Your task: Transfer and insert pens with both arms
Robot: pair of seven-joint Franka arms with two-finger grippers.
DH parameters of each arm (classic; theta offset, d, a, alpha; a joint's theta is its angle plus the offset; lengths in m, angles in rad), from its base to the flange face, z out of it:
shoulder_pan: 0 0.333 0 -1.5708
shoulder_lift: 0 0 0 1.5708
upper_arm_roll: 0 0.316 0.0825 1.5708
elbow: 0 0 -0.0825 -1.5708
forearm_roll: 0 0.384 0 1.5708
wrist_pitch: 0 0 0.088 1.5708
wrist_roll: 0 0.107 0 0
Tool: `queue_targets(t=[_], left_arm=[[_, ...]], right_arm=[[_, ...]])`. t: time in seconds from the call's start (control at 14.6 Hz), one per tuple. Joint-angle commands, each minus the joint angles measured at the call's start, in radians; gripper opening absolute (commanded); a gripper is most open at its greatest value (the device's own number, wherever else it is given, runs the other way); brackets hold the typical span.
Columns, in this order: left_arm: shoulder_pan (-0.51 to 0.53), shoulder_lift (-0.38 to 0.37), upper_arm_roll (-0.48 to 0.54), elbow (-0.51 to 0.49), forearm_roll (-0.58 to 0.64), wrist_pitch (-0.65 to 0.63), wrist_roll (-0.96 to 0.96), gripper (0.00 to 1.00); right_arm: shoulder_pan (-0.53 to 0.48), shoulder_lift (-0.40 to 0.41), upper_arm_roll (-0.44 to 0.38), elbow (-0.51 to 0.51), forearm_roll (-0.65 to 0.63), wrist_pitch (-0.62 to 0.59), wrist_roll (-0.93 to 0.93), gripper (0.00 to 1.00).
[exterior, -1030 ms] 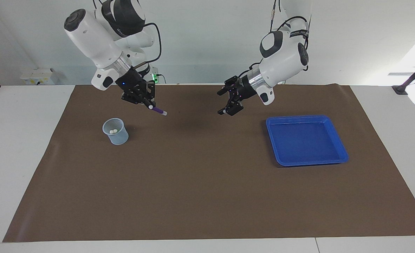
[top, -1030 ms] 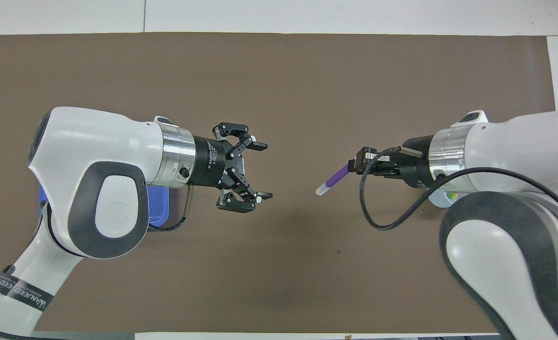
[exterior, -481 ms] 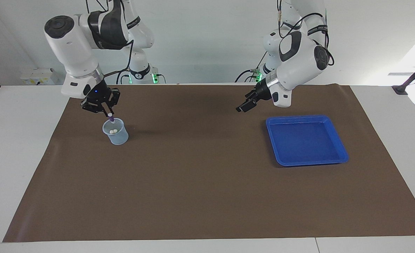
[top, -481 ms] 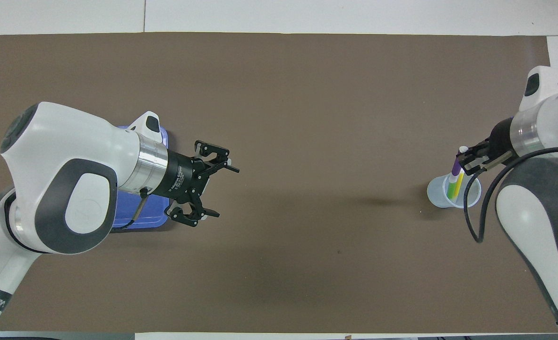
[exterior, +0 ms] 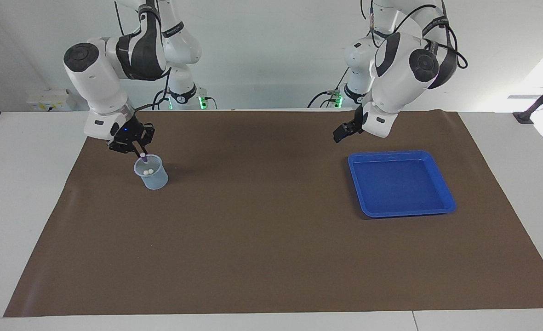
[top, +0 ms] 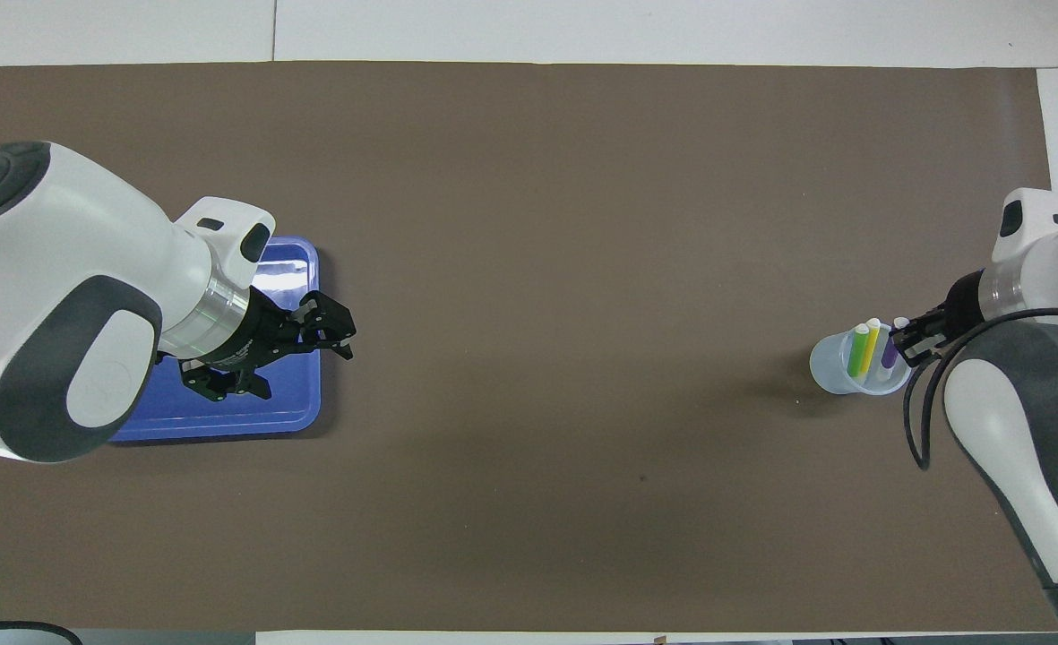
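A clear plastic cup (exterior: 154,180) (top: 828,367) stands toward the right arm's end of the table. A green pen (top: 857,349) and a yellow pen (top: 869,345) lean upright inside it. The purple pen (exterior: 145,159) (top: 890,348) stands in the cup too, pale cap up. My right gripper (exterior: 138,150) (top: 907,339) is just above the cup's rim, shut on the purple pen's upper end. My left gripper (exterior: 342,133) (top: 305,356) hangs open and empty over the edge of the blue tray (exterior: 391,155) (top: 296,414).
The blue tray holds nothing and lies toward the left arm's end. A brown mat (exterior: 262,230) covers most of the white table. The white bases of my two arms, with green lights (exterior: 201,102), stand at the robots' edge of the table.
My right gripper has swung the purple pen from mid-table to the cup and lowered it in. The left arm has drawn back from mid-table to the tray's edge, still open.
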Motion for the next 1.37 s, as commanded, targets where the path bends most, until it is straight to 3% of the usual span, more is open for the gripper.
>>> queue_targets(t=[0.0, 0.07, 0.14, 0.21, 0.41, 0.82, 1.17, 1.3], left_arm=[[0.025, 0.047, 0.006, 0.087, 0.129, -0.106, 0.175, 1.0], [0.062, 0.047, 0.008, 0.11, 0.149, -0.135, 0.261, 1.0], [0.082, 0.044, 0.009, 0.123, 0.171, -0.159, 0.344, 1.0], [0.102, 0.037, 0.01, 0.127, 0.191, -0.17, 0.431, 1.0], [0.159, 0.02, 0.013, 0.129, 0.191, -0.172, 0.496, 1.0], [0.171, -0.028, 0.01, 0.138, 0.191, -0.147, 0.49, 1.0], [0.165, -0.042, 0.017, 0.14, 0.191, -0.147, 0.487, 1.0], [0.113, -0.04, 0.084, 0.141, 0.191, -0.15, 0.49, 1.0]], right_arm=[[-0.003, -0.022, 0.008, -0.041, -0.004, 0.027, 0.038, 0.0], [-0.006, -0.022, 0.008, -0.036, -0.004, 0.022, 0.035, 0.26], [-0.012, -0.019, 0.008, -0.03, -0.001, 0.018, 0.038, 0.8], [-0.014, -0.017, 0.008, -0.019, 0.0, 0.015, 0.038, 1.0], [-0.014, -0.016, 0.008, 0.074, 0.0, -0.063, 0.039, 1.0], [-0.031, 0.014, 0.005, 0.367, -0.006, -0.371, 0.128, 1.0], [-0.02, 0.03, 0.007, 0.448, -0.013, -0.474, 0.237, 1.0], [-0.034, 0.035, 0.005, 0.461, -0.018, -0.496, 0.255, 1.0]])
